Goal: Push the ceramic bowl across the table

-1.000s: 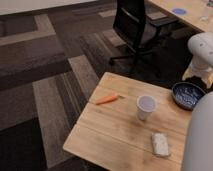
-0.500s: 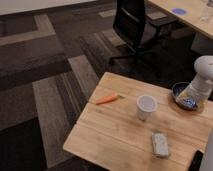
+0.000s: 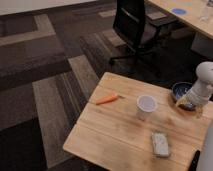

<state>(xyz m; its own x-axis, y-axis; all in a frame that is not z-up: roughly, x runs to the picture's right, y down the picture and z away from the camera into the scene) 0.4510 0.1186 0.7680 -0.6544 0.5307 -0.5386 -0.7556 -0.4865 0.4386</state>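
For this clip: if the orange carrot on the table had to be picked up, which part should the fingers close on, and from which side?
Grip the carrot at its thicker middle, coming straight down from above. It lies flat on the table, long axis running left-right, so the fingers should close across its width. Nothing crowds it; the white cup stands apart. The gripper is at the ceramic bowl near the far right edge.

Soft, even indoor light, seemingly from overhead, leaves the table (image 3: 125, 132) bright and the carpet (image 3: 45, 75) dim. Shadows are faint; a darker one lies under the chair (image 3: 134, 27). The whole view is slightly blurred. At the far right, the gripper (image 3: 189, 101) over the bowl (image 3: 179, 90) is smeared. No strong glare.
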